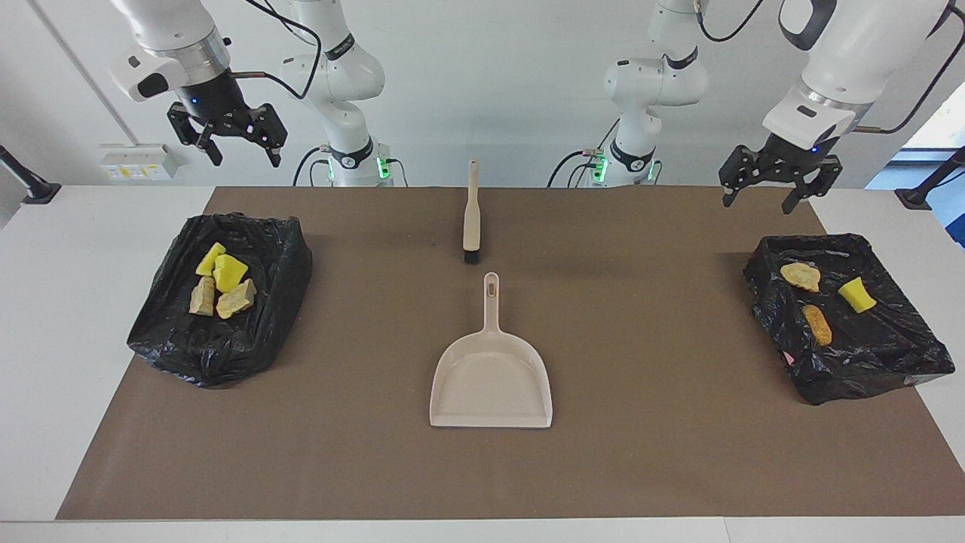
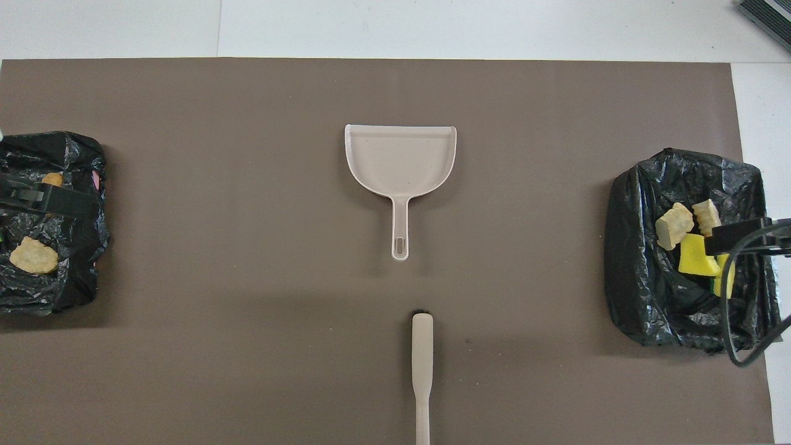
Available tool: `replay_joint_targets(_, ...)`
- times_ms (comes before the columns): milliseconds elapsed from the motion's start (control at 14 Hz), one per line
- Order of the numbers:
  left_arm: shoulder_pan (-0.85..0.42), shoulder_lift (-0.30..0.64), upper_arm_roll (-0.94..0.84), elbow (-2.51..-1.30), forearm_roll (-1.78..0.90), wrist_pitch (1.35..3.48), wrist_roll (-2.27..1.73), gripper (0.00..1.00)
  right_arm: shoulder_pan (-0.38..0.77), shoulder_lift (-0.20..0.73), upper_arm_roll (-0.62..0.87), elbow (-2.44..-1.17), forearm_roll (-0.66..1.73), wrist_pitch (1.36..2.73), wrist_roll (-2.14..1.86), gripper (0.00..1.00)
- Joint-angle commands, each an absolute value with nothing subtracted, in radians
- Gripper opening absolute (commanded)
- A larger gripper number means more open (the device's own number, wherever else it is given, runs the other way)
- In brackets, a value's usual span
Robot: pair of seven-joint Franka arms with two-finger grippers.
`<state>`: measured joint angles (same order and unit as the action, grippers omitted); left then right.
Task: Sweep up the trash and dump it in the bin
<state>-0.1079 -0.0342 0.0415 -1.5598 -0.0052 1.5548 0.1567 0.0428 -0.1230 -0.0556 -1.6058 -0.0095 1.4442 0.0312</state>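
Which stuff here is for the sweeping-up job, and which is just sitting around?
For the job:
- trash bits in one black bag-lined bin, more in the other bin
- dustpan
- brush
- left pincer and right pincer, both open, empty, raised

Just sitting around:
- brown mat
- wall sockets

All trash is in the two black-bagged bins w/ yellow sponge bits + tan bread chunks: 4 pcs at right arm's end, 3 at left arm's end.
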Motion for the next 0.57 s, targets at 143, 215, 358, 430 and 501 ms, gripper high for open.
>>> replay_joint_targets(143, -0.071, -0.002, 0.031, -1.482, 0.003, 1.471, 0.175, 1.00, 0.032, -0.146, -0.051, -1.631, 0.005, 1.442, 0.038, 1.00)
replay_joint_targets(215, -0.071, -0.002, 0.029, -1.483, 0.005, 1.477, 0.175, 1.00, 0.034, -0.146, -0.051, -1.629, 0.005, 1.442, 0.038, 1.00)
replay_joint_targets(358, -0.071, -0.003, 0.029, -1.483, 0.003, 1.483, 0.175, 1.00, 0.034, -0.146, -0.051, -1.631, 0.005, 1.442, 0.038, 1.00)
replay_joint_targets(430, -0.069, -0.006, 0.029, -1.488, 0.008, 1.482, 0.173, 1.00, 0.034, -0.146, -0.051, -1.629, 0.005, 1.442, 0.038, 1.00)
replay_joint_targets(501, -0.069, -0.008, 0.029, -1.489, 0.008, 1.482, 0.175, 1.00, 0.034, -0.146, -0.051, -1.629, 0.005, 1.442, 0.038, 1.00)
